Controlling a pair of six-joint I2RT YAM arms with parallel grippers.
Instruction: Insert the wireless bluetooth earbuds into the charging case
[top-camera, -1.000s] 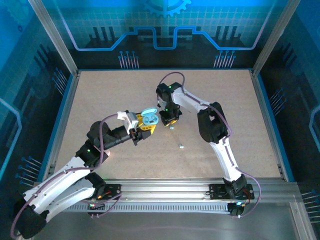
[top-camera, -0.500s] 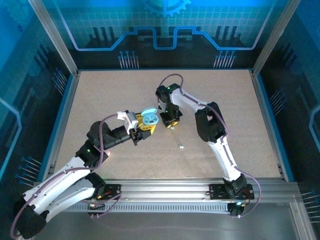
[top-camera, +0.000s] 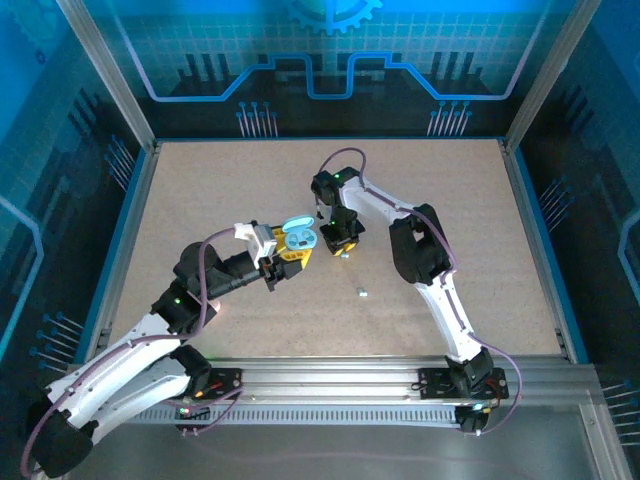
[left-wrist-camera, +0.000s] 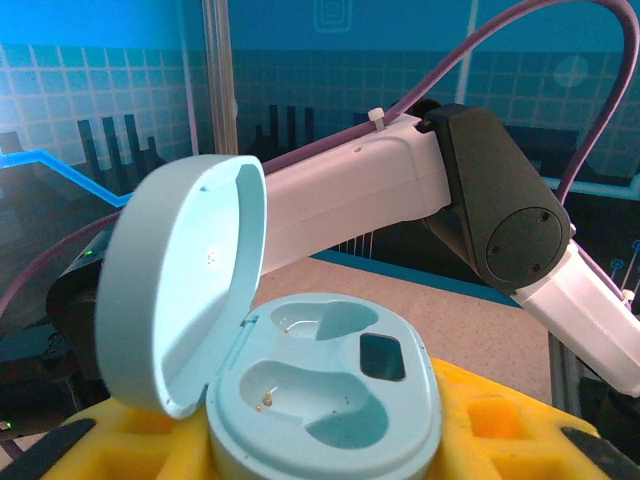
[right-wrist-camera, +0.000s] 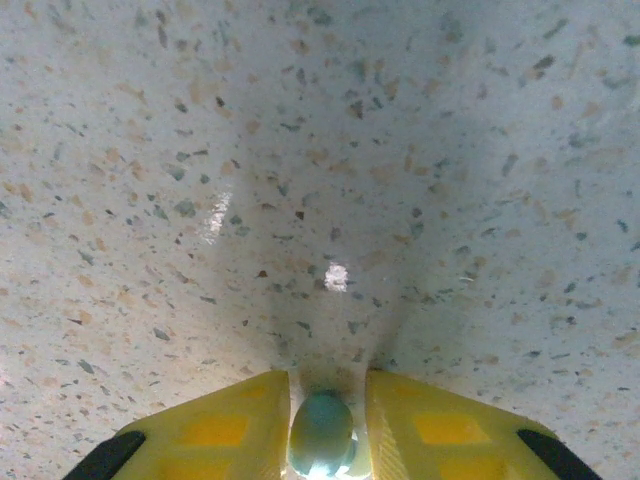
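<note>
The pale blue charging case (left-wrist-camera: 330, 400) stands open, lid (left-wrist-camera: 180, 280) tipped back to the left, both of its wells bare. My left gripper (left-wrist-camera: 320, 455) is shut on the case's base, with a yellow finger (left-wrist-camera: 500, 420) on each side; from above, the case (top-camera: 298, 237) sits at the table's middle in the left gripper (top-camera: 288, 252). My right gripper (right-wrist-camera: 325, 440) points down at the table, and its yellow fingers (right-wrist-camera: 220, 430) stand part open around a small glossy whitish-blue earbud (right-wrist-camera: 322, 432). From above, the right gripper (top-camera: 341, 244) is just right of the case. A second earbud (top-camera: 362, 293) lies loose nearer the front.
The speckled beige tabletop (top-camera: 220, 190) is framed by a blue rim and aluminium posts. The right arm's white link (left-wrist-camera: 350, 190) and dark joint (left-wrist-camera: 500, 215) pass close behind the open case.
The right gripper's jaws have narrowed around the earbud on the table and the arm has shifted slightly. The left arm and the case have not moved.
</note>
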